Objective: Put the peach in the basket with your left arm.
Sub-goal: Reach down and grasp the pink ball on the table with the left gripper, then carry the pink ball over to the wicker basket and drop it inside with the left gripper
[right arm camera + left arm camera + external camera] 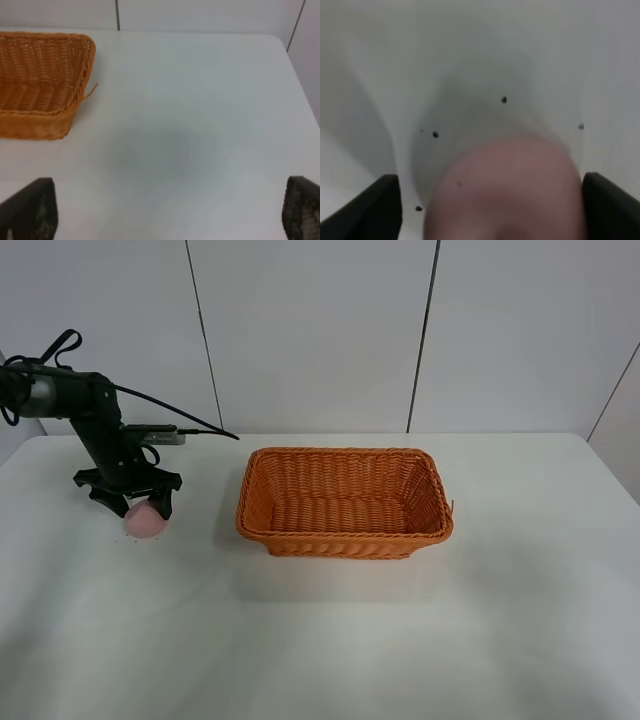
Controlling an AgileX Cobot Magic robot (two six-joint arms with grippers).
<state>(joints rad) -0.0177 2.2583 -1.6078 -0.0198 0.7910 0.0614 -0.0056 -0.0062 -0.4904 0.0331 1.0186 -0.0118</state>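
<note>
Since the peach sits on the white table, well left of the wicker basket and apart from it, the task is barely begun. Left gripper is down over the fruit, fingers spread wide to either side. Wrist view shows the peach between them: gap on one side, other fingertip close or just touching, can't tell which. Not clamped, I'd judge. Basket looks empty. Left to do: close, lift, carry right, release inside. Right gripper hangs wide apart over table by the basket's end, holding nothing.
</note>
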